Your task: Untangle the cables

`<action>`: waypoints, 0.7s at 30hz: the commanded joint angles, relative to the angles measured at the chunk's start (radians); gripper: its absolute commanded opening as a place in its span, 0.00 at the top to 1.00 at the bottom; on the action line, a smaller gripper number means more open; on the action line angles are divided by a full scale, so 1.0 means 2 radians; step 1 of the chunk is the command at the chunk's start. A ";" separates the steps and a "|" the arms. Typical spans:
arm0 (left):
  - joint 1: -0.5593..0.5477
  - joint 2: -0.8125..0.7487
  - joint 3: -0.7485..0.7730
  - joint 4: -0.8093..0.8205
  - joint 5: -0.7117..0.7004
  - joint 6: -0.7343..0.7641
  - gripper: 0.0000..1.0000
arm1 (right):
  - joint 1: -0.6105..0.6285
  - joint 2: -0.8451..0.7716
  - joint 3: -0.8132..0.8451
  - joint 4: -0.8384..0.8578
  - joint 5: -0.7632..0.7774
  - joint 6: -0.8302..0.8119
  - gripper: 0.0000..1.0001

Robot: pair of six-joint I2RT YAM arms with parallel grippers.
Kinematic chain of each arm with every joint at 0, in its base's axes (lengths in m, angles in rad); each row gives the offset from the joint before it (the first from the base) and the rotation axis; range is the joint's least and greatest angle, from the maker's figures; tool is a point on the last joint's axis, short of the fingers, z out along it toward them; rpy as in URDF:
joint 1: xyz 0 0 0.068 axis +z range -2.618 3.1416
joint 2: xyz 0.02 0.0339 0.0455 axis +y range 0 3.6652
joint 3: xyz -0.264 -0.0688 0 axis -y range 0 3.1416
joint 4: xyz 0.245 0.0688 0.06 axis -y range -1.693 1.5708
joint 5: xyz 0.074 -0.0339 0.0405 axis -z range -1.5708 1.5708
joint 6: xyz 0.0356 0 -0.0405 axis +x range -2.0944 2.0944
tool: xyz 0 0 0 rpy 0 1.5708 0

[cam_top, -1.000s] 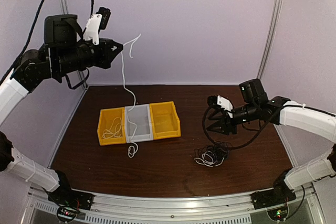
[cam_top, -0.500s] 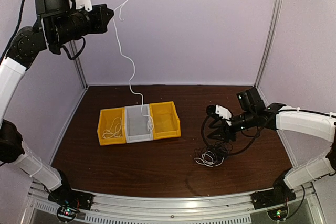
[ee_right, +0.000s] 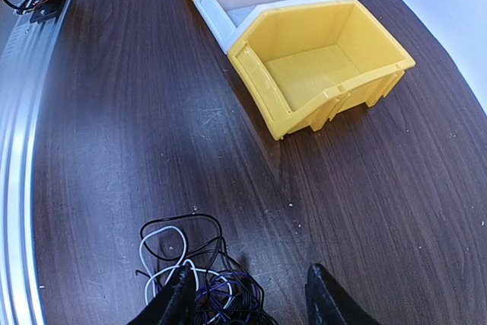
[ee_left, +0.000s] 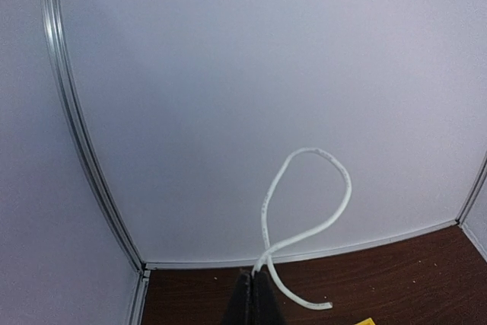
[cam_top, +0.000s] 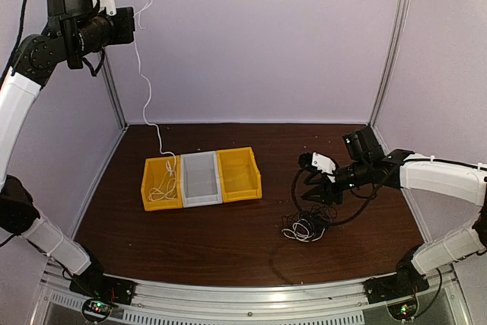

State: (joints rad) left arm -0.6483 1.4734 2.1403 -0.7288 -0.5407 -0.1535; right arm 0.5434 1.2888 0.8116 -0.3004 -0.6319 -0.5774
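Observation:
My left gripper (cam_top: 134,16) is raised high at the back left and is shut on a white cable (cam_top: 145,85). That cable hangs down into the left yellow bin (cam_top: 154,166), where more white cable lies. In the left wrist view the shut gripper (ee_left: 257,278) pinches the white cable (ee_left: 307,188), which loops above it. A tangle of black, white and dark blue cables (cam_top: 306,227) lies on the table at the right. My right gripper (cam_top: 315,191) is open just above it. In the right wrist view the tangle (ee_right: 199,275) lies between the open fingertips (ee_right: 181,283).
A white bin (cam_top: 201,159) and a second yellow bin (cam_top: 251,166) stand side by side with the left yellow bin on the dark wood table (cam_top: 228,241). Pale walls close the back and sides. A metal rail (cam_top: 251,308) runs along the near edge.
My left gripper has risen and swung left with the white cable; its lower end left the white bin and now hangs into the left yellow bin. My right gripper moved down toward the tangle.

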 commanded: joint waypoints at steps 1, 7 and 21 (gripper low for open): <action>0.035 -0.010 -0.019 0.004 0.011 0.006 1.00 | -0.001 0.004 0.003 0.002 0.009 -0.006 0.50; 0.069 -0.024 -0.063 0.015 0.055 -0.011 1.00 | -0.001 0.004 0.002 0.001 0.012 -0.009 0.50; 0.073 -0.098 -0.285 0.048 0.100 -0.065 1.00 | -0.001 0.009 0.002 -0.004 0.014 -0.015 0.50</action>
State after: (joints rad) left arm -0.5095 1.3418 1.6722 -0.6983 -0.3962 -0.2344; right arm 0.5434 1.3006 0.8116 -0.3012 -0.6220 -0.5991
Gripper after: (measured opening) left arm 0.007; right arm 0.499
